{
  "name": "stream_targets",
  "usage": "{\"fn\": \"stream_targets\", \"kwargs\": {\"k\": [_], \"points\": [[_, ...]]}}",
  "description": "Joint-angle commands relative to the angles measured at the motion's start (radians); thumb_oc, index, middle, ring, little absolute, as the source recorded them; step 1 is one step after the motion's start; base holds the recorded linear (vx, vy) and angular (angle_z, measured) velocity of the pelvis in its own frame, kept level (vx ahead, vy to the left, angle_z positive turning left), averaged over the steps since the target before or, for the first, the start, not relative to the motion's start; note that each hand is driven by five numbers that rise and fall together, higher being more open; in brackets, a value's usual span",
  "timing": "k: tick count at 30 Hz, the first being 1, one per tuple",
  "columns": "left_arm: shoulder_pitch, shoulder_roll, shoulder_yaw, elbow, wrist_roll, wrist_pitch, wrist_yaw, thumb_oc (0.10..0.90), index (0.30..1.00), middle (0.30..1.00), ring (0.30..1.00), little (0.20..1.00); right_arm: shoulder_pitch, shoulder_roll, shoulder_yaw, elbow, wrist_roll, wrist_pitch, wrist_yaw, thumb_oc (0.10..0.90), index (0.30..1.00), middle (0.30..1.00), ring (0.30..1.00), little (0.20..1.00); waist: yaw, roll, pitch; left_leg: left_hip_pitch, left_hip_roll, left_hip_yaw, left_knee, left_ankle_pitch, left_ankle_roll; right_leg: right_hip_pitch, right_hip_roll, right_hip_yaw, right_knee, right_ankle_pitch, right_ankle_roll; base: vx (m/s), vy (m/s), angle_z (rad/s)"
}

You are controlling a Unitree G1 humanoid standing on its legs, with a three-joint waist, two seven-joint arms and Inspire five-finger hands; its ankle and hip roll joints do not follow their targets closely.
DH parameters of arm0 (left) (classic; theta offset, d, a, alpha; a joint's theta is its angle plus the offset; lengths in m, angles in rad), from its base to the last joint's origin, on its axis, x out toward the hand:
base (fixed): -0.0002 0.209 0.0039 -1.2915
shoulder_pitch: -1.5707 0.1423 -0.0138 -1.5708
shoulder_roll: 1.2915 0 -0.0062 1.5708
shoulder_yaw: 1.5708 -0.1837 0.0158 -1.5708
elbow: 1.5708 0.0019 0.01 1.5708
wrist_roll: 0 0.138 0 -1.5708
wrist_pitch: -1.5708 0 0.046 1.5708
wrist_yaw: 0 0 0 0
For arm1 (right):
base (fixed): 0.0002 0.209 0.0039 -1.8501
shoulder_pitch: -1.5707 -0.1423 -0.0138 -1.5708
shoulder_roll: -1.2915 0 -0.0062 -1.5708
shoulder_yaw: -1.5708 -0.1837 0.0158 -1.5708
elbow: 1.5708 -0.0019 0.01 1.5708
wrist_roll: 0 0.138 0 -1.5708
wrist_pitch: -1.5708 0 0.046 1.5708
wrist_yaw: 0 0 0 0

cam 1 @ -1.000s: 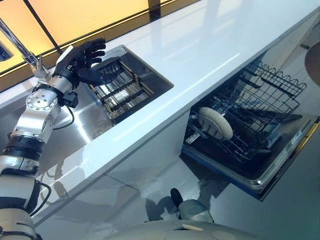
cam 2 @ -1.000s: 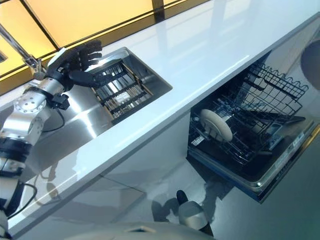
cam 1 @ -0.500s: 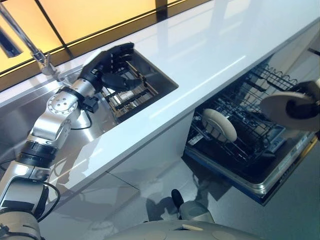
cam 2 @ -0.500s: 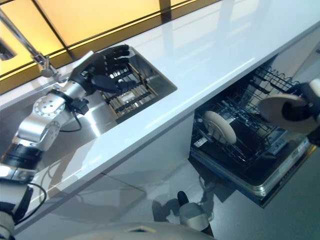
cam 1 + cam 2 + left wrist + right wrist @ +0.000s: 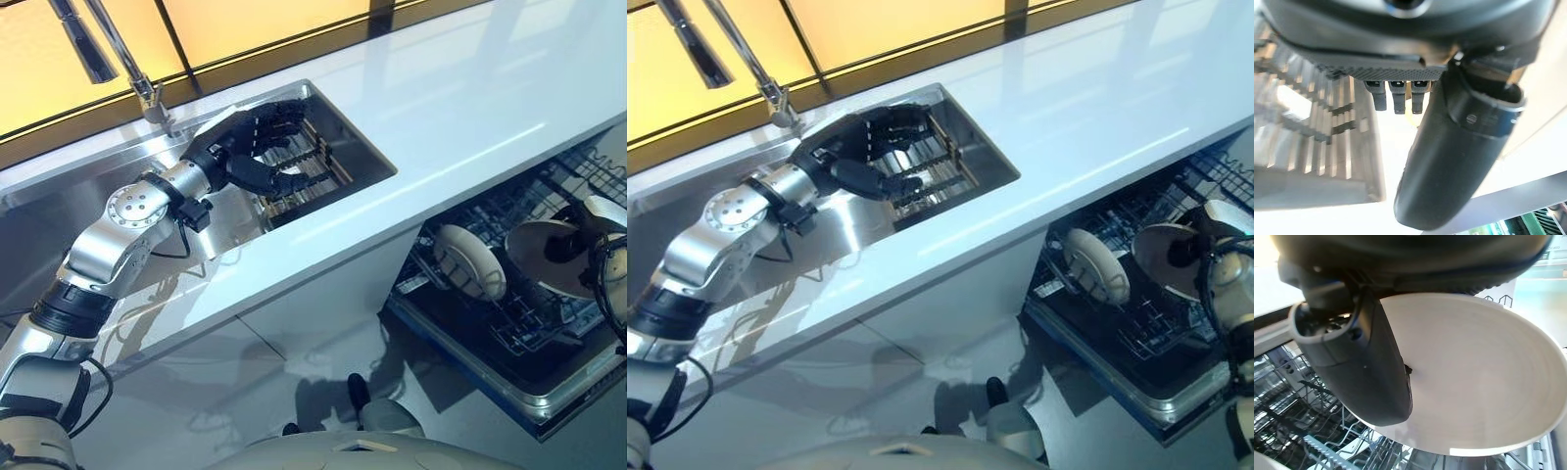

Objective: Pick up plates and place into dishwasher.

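— Where is the plate, and which hand has it?

— The right hand [image 5: 605,257] has it. The white plate [image 5: 549,257] is tilted over the dishwasher's lower rack [image 5: 509,328], and in the right wrist view the thumb [image 5: 1359,362] lies across its face with the rim running behind the hand, so the fingers are clamped on the plate.

— What does the coming move turn on?

— On how the plate sits against the rack below. It is well off upright, showing more of its face than the second plate [image 5: 468,260] already standing in the rack just to its left. The two are close but apart. I judge the next free slot lies directly beneath the held plate, so the hand would go straight down with the rim leading.

— And the other hand?

— The left hand [image 5: 247,147] hovers over the slatted drainer [image 5: 313,174] in the sink [image 5: 367,147], fingers spread and holding nothing, well away from the dishwasher.

— Room to work?

— The white countertop [image 5: 470,88] overhangs the pulled-out rack, but the rack is open from above. The wire tines are close-set, so I expect a tilted rim could catch on them.
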Motion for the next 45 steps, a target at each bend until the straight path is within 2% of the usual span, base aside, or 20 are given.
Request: {"fn": "stream_targets", "kwargs": {"k": [1, 2, 7, 11, 14, 20, 29, 30, 36, 45], "points": [[-0.078, 0.046, 0.020, -0.088, -0.037, -0.076, 0.024, 0.800, 0.900, 0.900, 0.900, 0.900, -0.139, -0.057, 0.045, 0.044, -0.042, 0.032, -0.099, 0.100, 0.300, 0.300, 0.300, 0.200, 0.004, -0.018, -0.067, -0.062, -0.018, -0.020, 0.002, 0.033, 0.024, 0.063, 0.004, -0.023, 0.012, -0.052, 0.059, -0.03, 0.017, 0.13], [-0.071, 0.047, 0.025, -0.101, -0.040, -0.089, 0.035, 0.800, 0.900, 0.900, 0.900, 0.900, -0.141, -0.047, 0.052, 0.098, -0.018, 0.059, -0.128, 0.100, 0.300, 0.300, 0.300, 0.200, 0.009, -0.006, -0.059, -0.064, -0.019, -0.019, 0.002, 0.033, 0.021, 0.062, -0.001, -0.029, 0.011, -0.053, 0.060, -0.03, 0.013, 0.12], [-0.086, 0.051, 0.021, -0.110, -0.052, -0.100, 0.045, 0.800, 0.900, 0.900, 0.900, 0.900, -0.146, -0.030, 0.035, 0.175, 0.040, 0.081, -0.150, 0.100, 0.300, 0.300, 0.300, 0.200, 0.017, 0.008, -0.044, -0.071, -0.026, -0.022, 0.002, 0.032, 0.020, 0.058, -0.010, -0.043, 0.009, -0.053, 0.064, -0.05, 0.007, 0.09], [-0.089, 0.053, 0.018, -0.117, -0.060, -0.100, 0.039, 0.800, 0.900, 0.900, 0.900, 0.900, -0.139, -0.020, 0.029, 0.203, 0.069, 0.079, -0.146, 0.100, 0.300, 0.300, 0.300, 0.200, 0.020, 0.012, -0.040, -0.074, -0.029, -0.025, 0.002, 0.031, 0.021, 0.056, -0.013, -0.045, 0.009, -0.053, 0.064, -0.01, 0.003, 0.02], [-0.077, 0.037, 0.016, -0.132, -0.051, -0.102, 0.033, 0.800, 0.900, 0.900, 0.900, 0.900, -0.104, 0.035, 0.010, 0.250, 0.133, 0.081, -0.147, 0.100, 0.300, 0.300, 0.300, 0.200, 0.023, 0.023, -0.033, -0.072, -0.032, -0.023, 0.002, 0.030, 0.023, 0.058, -0.016, -0.045, 0.009, -0.055, 0.065, 0.00, 0.011, 0.00], [-0.072, 0.023, 0.024, -0.146, -0.044, -0.104, 0.028, 0.800, 0.900, 0.900, 0.900, 0.900, -0.055, 0.085, -0.015, 0.270, 0.171, 0.076, -0.159, 0.100, 0.300, 0.300, 0.300, 0.200, 0.024, 0.031, -0.031, -0.062, -0.029, -0.019, 0.002, 0.027, 0.024, 0.065, -0.022, -0.042, 0.009, -0.055, 0.065, 0.00, 0.000, 0.00], [-0.082, 0.016, 0.021, -0.159, -0.040, -0.099, 0.039, 0.800, 0.900, 0.900, 0.900, 0.900, -0.025, 0.088, -0.039, 0.262, 0.194, 0.060, -0.180, 0.100, 0.300, 0.300, 0.300, 0.200, 0.016, 0.030, -0.029, -0.057, -0.031, -0.013, 0.002, 0.020, 0.026, 0.067, -0.022, -0.037, 0.009, -0.056, 0.068, 0.00, 0.000, 0.00], [-0.079, 0.016, 0.017, -0.158, -0.036, -0.102, 0.031, 0.800, 0.900, 0.900, 0.900, 0.900, -0.018, 0.082, -0.050, 0.252, 0.203, 0.051, -0.192, 0.800, 0.900, 0.900, 0.900, 0.900, 0.014, 0.025, -0.030, -0.056, -0.030, -0.012, 0.002, 0.019, 0.026, 0.068, -0.020, -0.034, 0.008, -0.056, 0.069, 0.00, 0.000, 0.00], [-0.066, 0.020, 0.027, -0.160, -0.031, -0.108, 0.028, 0.800, 0.900, 0.900, 0.900, 0.900, 0.019, 0.055, -0.087, 0.173, 0.222, 0.033, -0.206, 0.800, 0.900, 0.900, 0.900, 0.900, 0.001, 0.009, -0.037, -0.052, -0.025, -0.007, 0.002, 0.015, 0.026, 0.068, -0.013, -0.024, 0.009, -0.056, 0.069, 0.00, 0.000, 0.00], [-0.076, 0.034, 0.040, -0.140, -0.027, -0.111, 0.019, 0.800, 0.900, 0.900, 0.900, 0.900, 0.091, 0.004, -0.182, 0.020, 0.224, 0.052, -0.220, 0.800, 0.900, 0.900, 0.900, 0.900, -0.033, -0.018, -0.048, -0.046, -0.016, 0.009, 0.002, 0.008, 0.027, 0.065, 0.002, 0.000, 0.012, -0.055, 0.068, 0.00, -0.005, -0.05]]}}
